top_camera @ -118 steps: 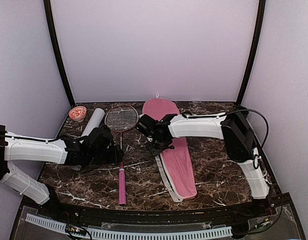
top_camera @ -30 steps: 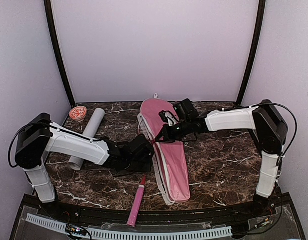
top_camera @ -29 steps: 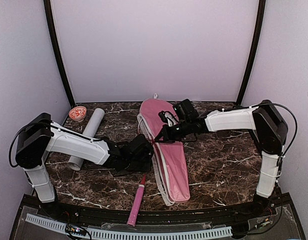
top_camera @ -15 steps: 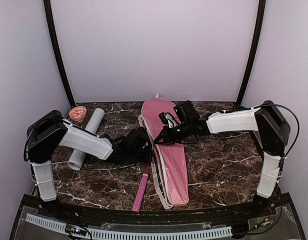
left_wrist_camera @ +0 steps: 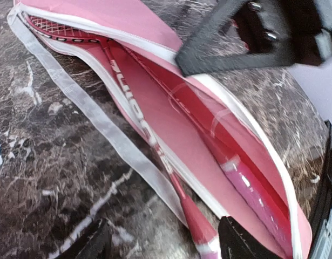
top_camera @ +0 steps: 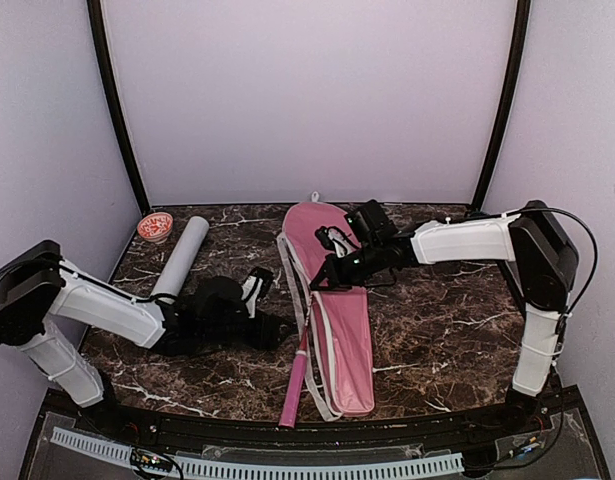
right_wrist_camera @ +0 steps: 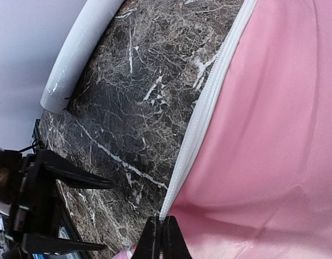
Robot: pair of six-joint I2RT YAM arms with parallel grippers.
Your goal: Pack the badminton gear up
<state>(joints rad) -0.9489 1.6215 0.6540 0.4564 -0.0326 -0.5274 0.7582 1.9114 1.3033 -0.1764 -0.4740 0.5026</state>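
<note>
The pink cover (top_camera: 355, 335) lies at mid-table with its left side open. My right gripper (top_camera: 325, 278) is shut on its white zipper edge (right_wrist_camera: 194, 135) and holds that edge up. A red racket (left_wrist_camera: 139, 116) lies with its head inside the cover, and its pink handle (top_camera: 295, 385) sticks out toward the front. A second racket's pink handle (left_wrist_camera: 252, 189) lies deeper inside. My left gripper (top_camera: 275, 330) is open, its fingers either side of the racket's cone (left_wrist_camera: 201, 232). The white tube (top_camera: 182, 255) lies at the back left. No shuttlecocks show.
A small red-patterned bowl (top_camera: 155, 226) sits at the back left corner beside the tube. Black curved posts (top_camera: 117, 110) stand at both back corners. The table's front edge (top_camera: 307, 428) runs just beyond the racket handle.
The left arm has drawn back to the left and its gripper now stands open at the racket's cone. The racket has slid further into the cover. The right gripper stays pinched on the zipper edge.
</note>
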